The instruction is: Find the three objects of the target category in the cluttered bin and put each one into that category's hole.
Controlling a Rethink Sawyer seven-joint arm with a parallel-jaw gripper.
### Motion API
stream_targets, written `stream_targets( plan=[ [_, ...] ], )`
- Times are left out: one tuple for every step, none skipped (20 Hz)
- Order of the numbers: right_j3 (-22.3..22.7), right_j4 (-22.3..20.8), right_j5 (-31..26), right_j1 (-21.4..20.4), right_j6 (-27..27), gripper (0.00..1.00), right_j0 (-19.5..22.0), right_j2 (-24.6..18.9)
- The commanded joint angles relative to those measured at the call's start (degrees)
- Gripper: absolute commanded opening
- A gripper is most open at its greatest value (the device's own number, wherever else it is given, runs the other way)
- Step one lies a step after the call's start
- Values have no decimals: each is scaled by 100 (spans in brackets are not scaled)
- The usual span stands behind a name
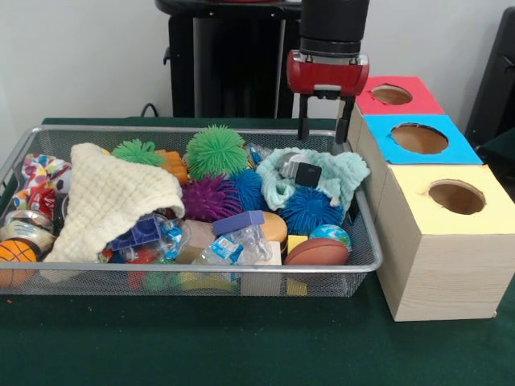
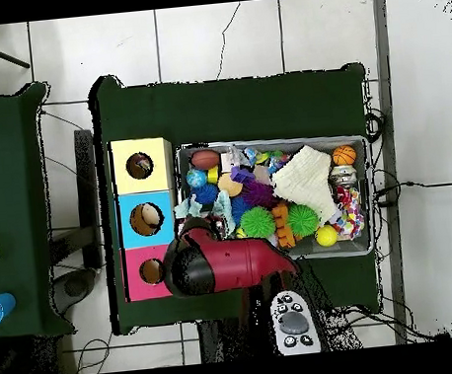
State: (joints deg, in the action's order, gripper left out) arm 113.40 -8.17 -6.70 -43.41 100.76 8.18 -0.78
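Spiky rubber balls look to us like the likeliest target category, though nothing here settles it. In the front view four or five of them sit in the wire mesh bin (image 1: 16,165): a large green spiky ball (image 1: 216,150) and a smaller green one (image 1: 138,151) toward the back, a purple spiky ball (image 1: 211,199) in the middle, and a blue spiky ball (image 1: 310,211) in front of a mint-green cloth (image 1: 342,173). A cream knitted cloth (image 1: 109,205) covers much of the bin's other half, so we cannot tell what lies beneath it.

Our gripper (image 1: 327,125) hangs over the bin's back corner, just beside the red-topped box (image 1: 418,100), its two dark fingers (image 1: 304,127) parted with nothing between them. The blue-topped box (image 1: 455,153) and the yellow-topped box (image 1: 491,173) stand in line with it. From overhead, each hole seems to hold something already, though we cannot make out what.

We judge that we are between items: empty-handed and about to choose again. The next move calls for swinging back over the bin, choosing an exposed item of the right kind, and descending straight on it. The big green ball looks easiest to reach; the blue one may drag the cloth.
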Motion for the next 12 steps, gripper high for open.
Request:
stream_targets(
  plan=[
    [197,360,35,-17,1328,100,-77,380],
    [202,372,-7,-71,1300,100,-74,377],
    [196,383,-64,-128,1252,100,-49,347],
    [190,394,-121,-186,1203,100,-24,316],
    [147,398,-258,-268,1114,100,26,310],
    [134,398,-316,-321,1079,100,23,329],
    [45,386,-443,-412,1006,100,9,421],
    [3,379,-510,-467,983,100,-26,501],
    [-167,319,-636,-522,900,100,-95,707],
    [-259,264,-647,-509,859,100,-160,849],
    [-464,183,-666,-467,804,100,-281,1099],
    [-566,150,-710,-431,759,100,-305,1199]
  ],
)
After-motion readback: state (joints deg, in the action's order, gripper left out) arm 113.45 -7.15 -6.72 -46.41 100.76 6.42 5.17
